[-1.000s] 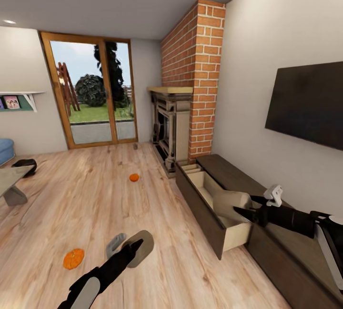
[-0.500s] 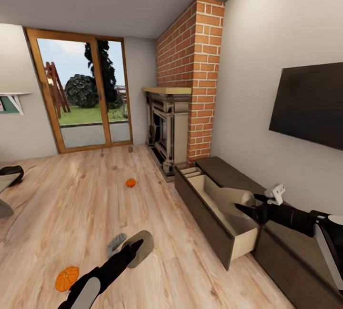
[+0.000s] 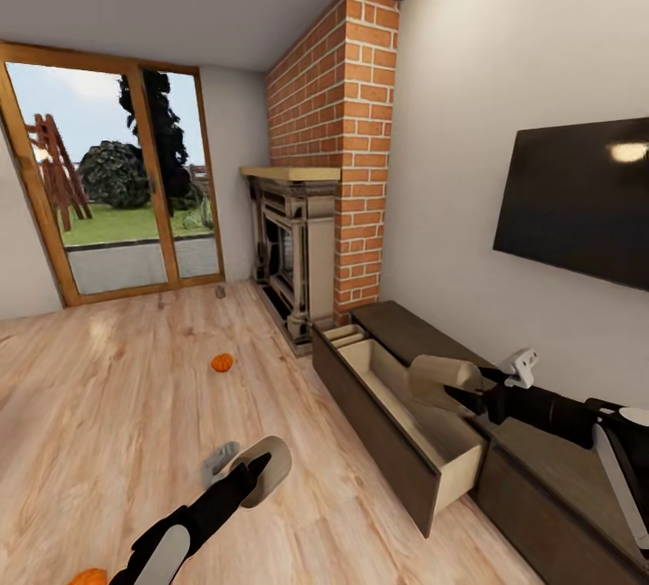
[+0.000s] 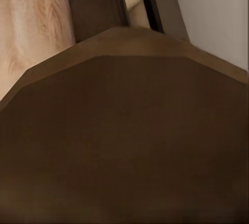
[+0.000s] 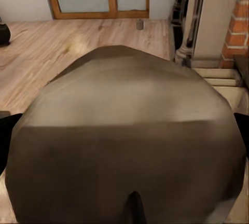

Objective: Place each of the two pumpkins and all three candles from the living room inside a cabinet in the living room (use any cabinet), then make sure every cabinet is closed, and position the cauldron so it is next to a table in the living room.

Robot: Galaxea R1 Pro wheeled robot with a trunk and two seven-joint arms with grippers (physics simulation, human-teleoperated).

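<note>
Reaching in from the right, the right gripper (image 3: 470, 396) on its black, nearly level arm hangs over the pulled-out pale-lined drawer of the long dark-brown wooden cabinet (image 3: 383, 427), its jaws clamped on a stubby cream-beige candle (image 3: 442, 378) that blocks most of the right wrist view (image 5: 124, 141). The left gripper (image 3: 236, 475) stretches forward low over the wood plank floor (image 3: 108, 396) with another cream candle (image 3: 266, 470) at its tip; whether its jaws grip it I cannot tell. One small bright-orange ribbed pumpkin (image 3: 222, 362) lies on the floor before the brick fireplace (image 3: 329, 197); another orange pumpkin (image 3: 88, 577) sits at the frame's lower edge.
</note>
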